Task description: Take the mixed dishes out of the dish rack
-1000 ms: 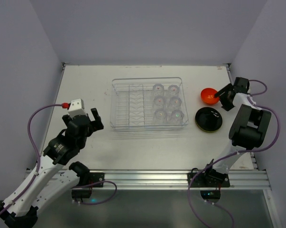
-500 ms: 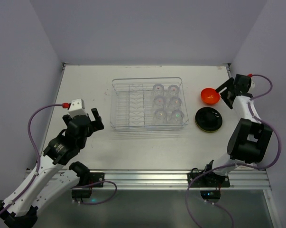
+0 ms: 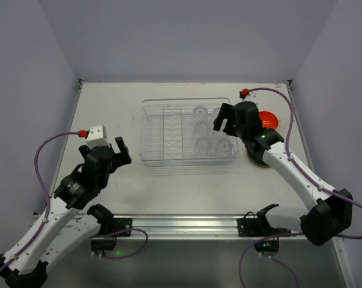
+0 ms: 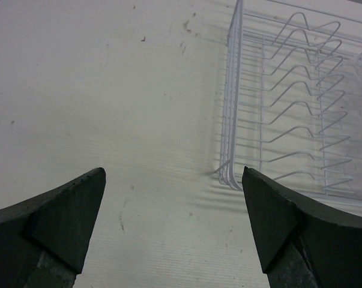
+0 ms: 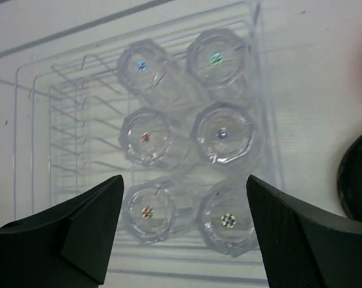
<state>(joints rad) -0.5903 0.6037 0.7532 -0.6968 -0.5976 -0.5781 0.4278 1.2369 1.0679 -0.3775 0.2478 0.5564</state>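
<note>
The clear dish rack (image 3: 168, 133) stands mid-table. Six clear cups (image 5: 220, 135) sit upside down in its right half; its plate slots (image 4: 295, 102) are bare. My right gripper (image 3: 226, 122) hovers open over the cups, and in the right wrist view (image 5: 185, 180) its jaws straddle the nearest two. The orange bowl (image 3: 269, 119) and a black-backed plate (image 3: 254, 158) lie on the table right of the rack, partly hidden by the right arm. I can make out only one plate. My left gripper (image 3: 118, 150) is open and empty, left of the rack's near-left corner (image 4: 227, 177).
Purple walls close in the table on three sides. The plate's edge (image 5: 358, 174) shows just right of the rack in the right wrist view. A metal rail (image 3: 187, 223) runs along the table's near edge.
My right arm has swung left from the orange bowl at the far right to above the cups in the rack. The left arm has not moved.
</note>
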